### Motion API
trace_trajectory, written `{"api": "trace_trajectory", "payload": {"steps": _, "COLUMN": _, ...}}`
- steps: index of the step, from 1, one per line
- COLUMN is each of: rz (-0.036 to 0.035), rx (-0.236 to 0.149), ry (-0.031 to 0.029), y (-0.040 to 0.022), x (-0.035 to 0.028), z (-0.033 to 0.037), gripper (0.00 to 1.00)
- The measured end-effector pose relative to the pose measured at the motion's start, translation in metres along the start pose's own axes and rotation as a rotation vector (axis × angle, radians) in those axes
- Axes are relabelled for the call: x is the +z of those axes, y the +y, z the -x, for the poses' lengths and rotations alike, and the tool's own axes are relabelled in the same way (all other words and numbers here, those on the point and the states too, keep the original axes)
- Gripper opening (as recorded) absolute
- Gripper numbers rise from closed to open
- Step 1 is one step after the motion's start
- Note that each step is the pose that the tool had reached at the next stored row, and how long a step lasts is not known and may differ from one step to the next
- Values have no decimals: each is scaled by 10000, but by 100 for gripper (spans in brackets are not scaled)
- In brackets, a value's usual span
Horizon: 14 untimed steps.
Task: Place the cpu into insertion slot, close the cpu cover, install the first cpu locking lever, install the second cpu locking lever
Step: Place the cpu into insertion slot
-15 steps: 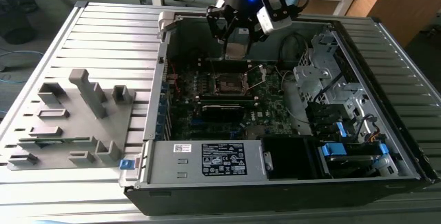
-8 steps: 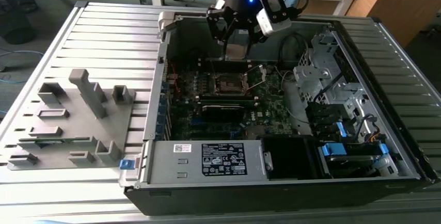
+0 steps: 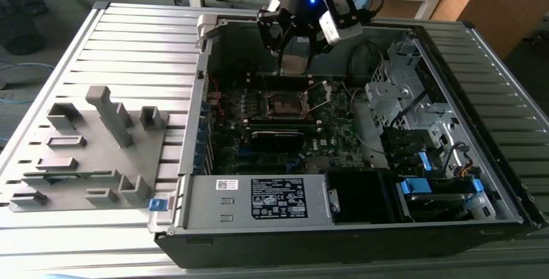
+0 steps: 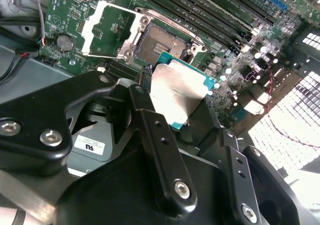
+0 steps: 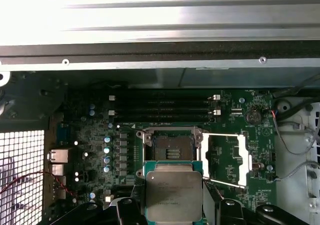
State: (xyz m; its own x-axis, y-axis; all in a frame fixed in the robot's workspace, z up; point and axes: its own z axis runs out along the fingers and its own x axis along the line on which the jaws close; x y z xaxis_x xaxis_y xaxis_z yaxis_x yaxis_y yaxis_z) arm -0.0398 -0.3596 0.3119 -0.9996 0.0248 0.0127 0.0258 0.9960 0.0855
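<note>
— Gripper (image 3: 296, 53) status?
— Pinching the chip (image 4: 177, 92) by two opposite edges, one finger (image 4: 150, 120) on each side. The silver face points at both wrist cameras, with a green edge showing round it.
— Where is it in the exterior view?
— Upper middle of the frame, over the rear of the open computer case (image 3: 197, 182). The chip hangs above the board (image 3: 335, 121) and doesn't touch it.
— Socket?
— Socket (image 5: 172, 146) is bare, dark centre exposed, thin silver rim round it. In the first wrist view the chip sits near it but apart. In the exterior view it's at centre frame, lower than the gripper.
— Cover?
— Cover (image 5: 247, 160) is swung open, on the exterior view's right of the socket, one edge just beside the rim. Green board shows through its window.
— Anything else close by?
— Coin battery (image 5: 255, 116) near the cover's far corner. Long black slots (image 5: 165, 107) run in a row just past the socket.
— Further out?
— Labelled metal box (image 3: 257, 198) in the case, lower middle of the exterior view. Blue clips (image 3: 416, 186) at lower right. Outside the case, at lower left, a grey fixture block (image 3: 86, 144) with upright posts sits on the slatted metal table (image 3: 128, 41), well apart from the gripper.
</note>
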Motion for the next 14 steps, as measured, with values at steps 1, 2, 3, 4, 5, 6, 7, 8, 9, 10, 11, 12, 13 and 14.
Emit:
{"api": "trace_trajectory", "payload": {"steps": 1, "rz": -2, "rx": 0, "ry": 1, "y": -1, "x": 7, "z": 0, "gripper": 54}}
{"api": "trace_trajectory", "payload": {"steps": 2, "rz": -6, "rx": 0, "ry": 3, "y": -2, "x": 13, "z": 0, "gripper": 54}}
{"api": "trace_trajectory", "payload": {"steps": 3, "rz": -5, "rx": 0, "ry": 3, "y": -2, "x": 21, "z": 0, "gripper": 54}}
{"api": "trace_trajectory", "payload": {"steps": 4, "rz": -5, "rx": 0, "ry": 3, "y": -3, "x": 28, "z": 0, "gripper": 54}}
{"api": "trace_trajectory", "payload": {"steps": 5, "rz": -5, "rx": 0, "ry": 3, "y": -3, "x": 34, "z": 0, "gripper": 54}}
{"api": "trace_trajectory", "payload": {"steps": 6, "rz": -5, "rx": 0, "ry": 2, "y": -4, "x": 40, "z": 0, "gripper": 54}}
{"api": "trace_trajectory", "payload": {"steps": 7, "rz": -6, "rx": 0, "ry": 3, "y": -4, "x": 45, "z": 0, "gripper": 54}}
{"api": "trace_trajectory", "payload": {"steps": 8, "rz": -6, "rx": 0, "ry": 3, "y": -4, "x": 49, "z": 0, "gripper": 54}}
{"api": "trace_trajectory", "payload": {"steps": 9, "rz": -7, "rx": 0, "ry": 3, "y": -5, "x": 52, "z": 1, "gripper": 54}}
{"api": "trace_trajectory", "payload": {"steps": 10, "rz": -8, "rx": 0, "ry": 4, "y": -5, "x": 52, "z": 1, "gripper": 54}}
{"api": "trace_trajectory", "payload": {"steps": 11, "rz": -8, "rx": 0, "ry": 4, "y": -5, "x": 52, "z": 0, "gripper": 54}}
{"api": "trace_trajectory", "payload": {"steps": 12, "rz": -7, "rx": 1, "ry": 3, "y": -5, "x": 53, "z": 0, "gripper": 54}}
{"api": "trace_trajectory", "payload": {"steps": 13, "rz": -6, "rx": 0, "ry": 3, "y": -5, "x": 54, "z": 0, "gripper": 54}}
{"api": "trace_trajectory", "payload": {"steps": 14, "rz": -6, "rx": 0, "ry": 3, "y": -5, "x": 54, "z": 1, "gripper": 54}}
